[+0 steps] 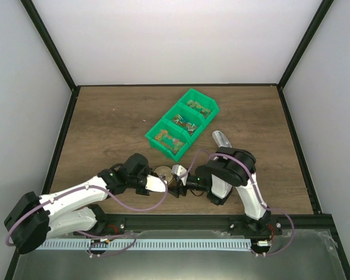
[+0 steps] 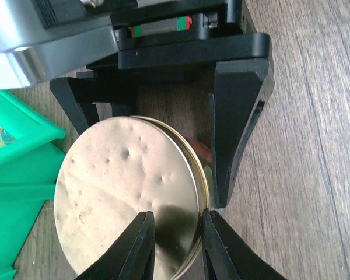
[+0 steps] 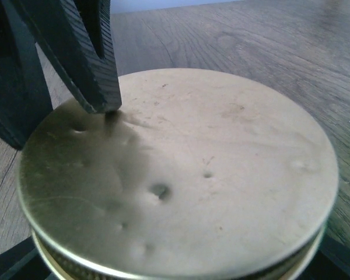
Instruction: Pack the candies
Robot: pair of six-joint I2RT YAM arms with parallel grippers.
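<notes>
A round dented gold lid sits on a jar whose body is mostly hidden below it. It also shows in the left wrist view and fills the right wrist view. My left gripper is part open at the lid's rim, one finger on top and one outside the edge. In the right wrist view its fingers stand at the lid's far left. My right gripper is shut on the jar under the lid, and its black fingers flank it. The candies lie in the green bin.
The green three-compartment bin stands diagonally behind the grippers, and its corner shows in the left wrist view. A metal scoop lies on the wooden table right of the bin, just behind my right arm.
</notes>
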